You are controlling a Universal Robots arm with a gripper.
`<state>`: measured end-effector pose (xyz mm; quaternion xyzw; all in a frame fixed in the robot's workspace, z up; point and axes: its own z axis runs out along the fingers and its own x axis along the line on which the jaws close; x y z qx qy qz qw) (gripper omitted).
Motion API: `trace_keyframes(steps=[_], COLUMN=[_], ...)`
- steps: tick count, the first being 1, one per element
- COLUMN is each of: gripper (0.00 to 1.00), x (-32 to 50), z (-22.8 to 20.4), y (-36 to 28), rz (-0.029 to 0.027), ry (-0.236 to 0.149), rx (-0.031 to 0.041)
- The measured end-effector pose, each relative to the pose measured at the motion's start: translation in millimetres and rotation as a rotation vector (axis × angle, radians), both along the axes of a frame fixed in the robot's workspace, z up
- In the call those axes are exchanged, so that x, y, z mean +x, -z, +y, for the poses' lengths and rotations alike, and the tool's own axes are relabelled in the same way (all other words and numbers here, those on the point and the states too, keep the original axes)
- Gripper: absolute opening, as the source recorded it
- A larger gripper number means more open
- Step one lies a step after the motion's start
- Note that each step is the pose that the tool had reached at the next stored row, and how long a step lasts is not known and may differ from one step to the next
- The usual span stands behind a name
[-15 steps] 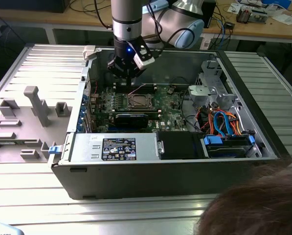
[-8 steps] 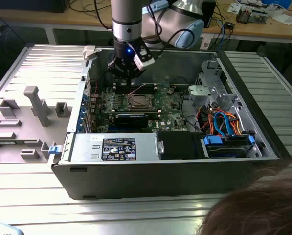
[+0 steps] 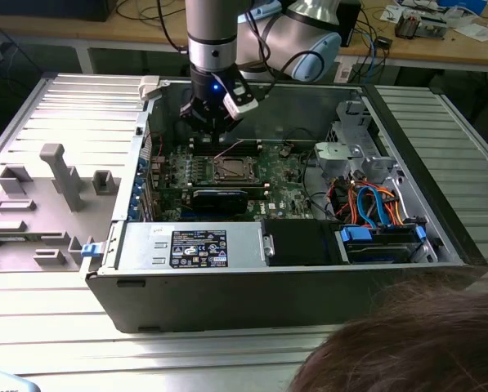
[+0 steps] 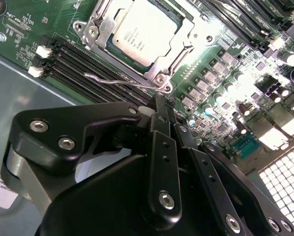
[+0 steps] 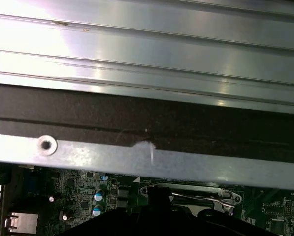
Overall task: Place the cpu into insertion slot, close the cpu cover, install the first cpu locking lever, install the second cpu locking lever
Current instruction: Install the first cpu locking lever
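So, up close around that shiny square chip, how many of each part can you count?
Silvery-beige square metal chip: 1
Silver metal frame around the chip: 1
Thin wire lever beside the long black slots: 1
White clips at the ends of the black slots: 2
Total: 5

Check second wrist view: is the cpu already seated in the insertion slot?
Yes, the cpu lies flat inside the insertion slot with the silver cpu cover framing it in the second wrist view.

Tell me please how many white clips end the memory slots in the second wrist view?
2 white clips, at the slots' ends: one nearer the cpu, one farther; others may be hidden.
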<state>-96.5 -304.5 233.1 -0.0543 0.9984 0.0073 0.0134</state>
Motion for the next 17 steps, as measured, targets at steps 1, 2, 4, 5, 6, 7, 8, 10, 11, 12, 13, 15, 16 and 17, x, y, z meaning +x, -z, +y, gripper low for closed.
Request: trace_keyframes(steps=[1, 2, 4, 5, 6, 7, 8, 10, 11, 12, 13, 15, 16, 17], gripper=[0.11, 0.11, 0.11, 0.11, 0.11, 0.11, 0.11, 0.11, 0.11, 0.11, 0.11, 0.11, 0.11, 0.11], x=[0.0, 0.0, 0.0, 0.0, 0.0, 0.0, 0.0, 0.0, 0.0, 0.0, 0.0, 0.0, 0.0, 0.0], z=[0.0, 0.0, 0.0, 0.0, 0.0, 0.0, 0.0, 0.0, 0.0, 0.0, 0.0, 0.0, 0.0, 0.0], y=[0.4, 1.0, 2.0, 2.3, 2.8, 3.2, 3.7, 4.4, 4.8, 5.1, 5.4, 6.2, 6.5, 6.8], rz=[0.0000, 0.0000, -0.0001, 0.0000, 0.0000, 0.0000, -0.0001, 0.0000, 0.0000, 0.0001, 0.0000, 0.0000, 0.0000, 0.0000], ry=[0.000, 0.000, 0.000, 0.000, 0.000, 0.000, 0.000, 0.000, 0.000, 0.000, 0.000, 0.000, 0.000, 0.000], rx=[0.0000, -0.0001, 0.0000, 0.0000, 0.0000, 0.0000, 0.0000, -0.0001, 0.0000, -0.0001, -0.0001, 0.0000, -0.0001, 0.0000])
